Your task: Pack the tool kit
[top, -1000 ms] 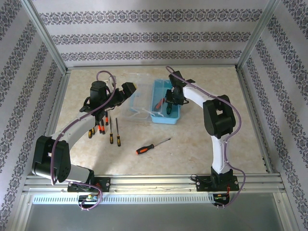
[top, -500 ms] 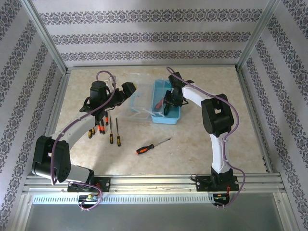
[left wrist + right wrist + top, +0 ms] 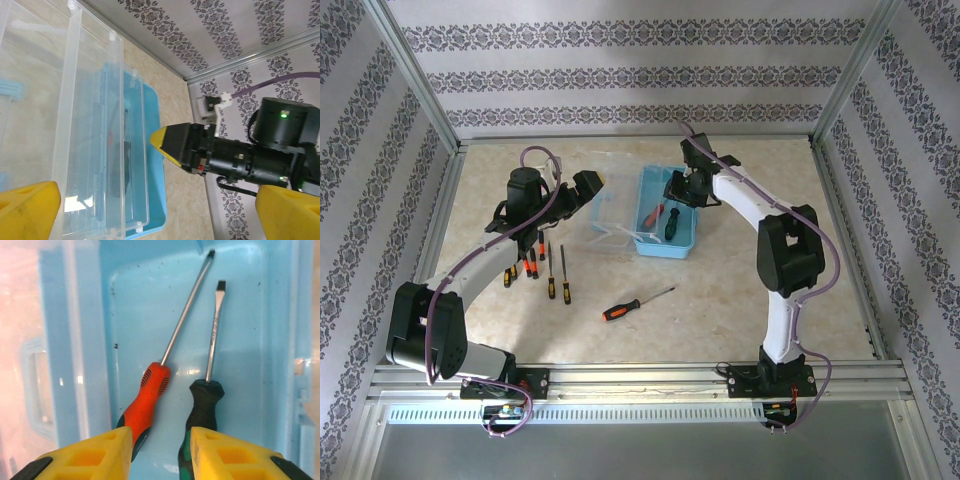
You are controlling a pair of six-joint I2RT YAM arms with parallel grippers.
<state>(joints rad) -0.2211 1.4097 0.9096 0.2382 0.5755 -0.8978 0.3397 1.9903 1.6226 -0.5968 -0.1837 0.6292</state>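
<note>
Two screwdrivers (image 3: pixel 145 400) inside box (image 3: pixel 240 315)

Orange screwdriver (image 3: pixel 150 390), black-green screwdriver (image 3: pixel 205 402): handle butts hidden behind right jaws.

Orange screwdriver (image 3: pixel 145 402) and dark-handled screwdriver (image 3: pixel 203 405) crowd the blue case (image 3: pixel 135 300) floor; clear lid (image 3: pixel 605 212) borders its left.

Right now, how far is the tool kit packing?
Done: an orange-handled screwdriver and a black-handled screwdriver lie in the blue box. In hand: nothing; right gripper open above them, left gripper open. To do: a long screwdriver and several smaller screwdrivers on the table.
</note>
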